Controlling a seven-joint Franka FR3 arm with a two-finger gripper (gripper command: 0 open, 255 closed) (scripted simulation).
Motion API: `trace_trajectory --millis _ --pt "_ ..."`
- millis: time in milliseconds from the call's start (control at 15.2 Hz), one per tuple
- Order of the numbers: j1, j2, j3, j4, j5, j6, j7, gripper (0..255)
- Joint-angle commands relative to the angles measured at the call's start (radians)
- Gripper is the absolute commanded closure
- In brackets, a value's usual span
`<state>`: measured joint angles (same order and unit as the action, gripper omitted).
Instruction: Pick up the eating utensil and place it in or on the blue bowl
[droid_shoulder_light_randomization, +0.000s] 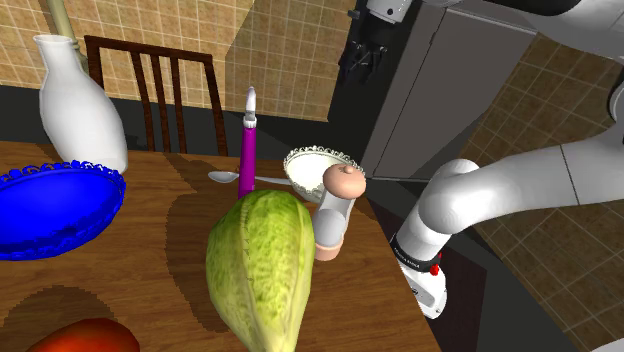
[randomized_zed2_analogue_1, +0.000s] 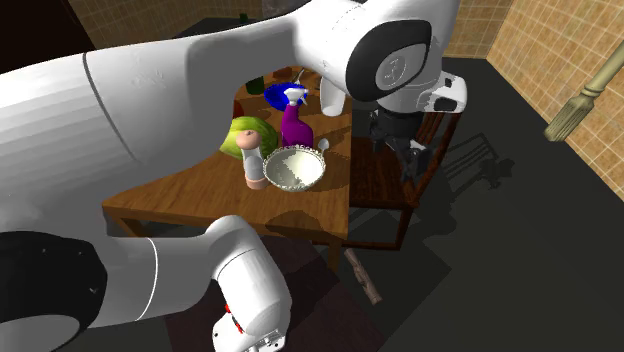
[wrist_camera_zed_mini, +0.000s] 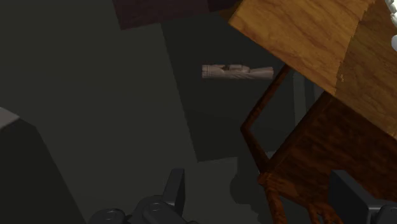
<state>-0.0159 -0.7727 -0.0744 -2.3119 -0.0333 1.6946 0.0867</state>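
A grey spoon (droid_shoulder_light_randomization: 224, 176) lies on the wooden table (droid_shoulder_light_randomization: 150, 250), its handle running behind a purple spray bottle (droid_shoulder_light_randomization: 247, 150). The blue bowl (droid_shoulder_light_randomization: 55, 205) with a lacy rim stands at the shoulder view's left; it also shows at the table's far end (randomized_zed2_analogue_1: 281, 93). My black gripper (droid_shoulder_light_randomization: 358, 58) hangs high, off the table's edge, well to the right of the spoon. In the second exterior view the gripper (randomized_zed2_analogue_1: 410, 152) is above a wooden chair (randomized_zed2_analogue_1: 385, 180). The wrist view has the fingers (wrist_camera_zed_mini: 175, 191) apart with nothing between them, over dark floor beside the table corner (wrist_camera_zed_mini: 305, 32).
A white lacy bowl (droid_shoulder_light_randomization: 318, 165), a pale grinder (droid_shoulder_light_randomization: 337, 210) and a big green lettuce (droid_shoulder_light_randomization: 262, 270) crowd the table near the spoon. A white vase (droid_shoulder_light_randomization: 80, 105) and a chair back (droid_shoulder_light_randomization: 160, 85) stand behind the blue bowl. A pale log (wrist_camera_zed_mini: 236, 72) lies on the floor.
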Motion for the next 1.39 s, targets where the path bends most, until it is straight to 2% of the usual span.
trace_trajectory --millis 0,1320 --pt "0.000 0.000 0.000 0.000 0.000 0.000 0.000 0" --pt "0.322 0.234 0.235 -0.158 0.030 0.420 -0.256 0"
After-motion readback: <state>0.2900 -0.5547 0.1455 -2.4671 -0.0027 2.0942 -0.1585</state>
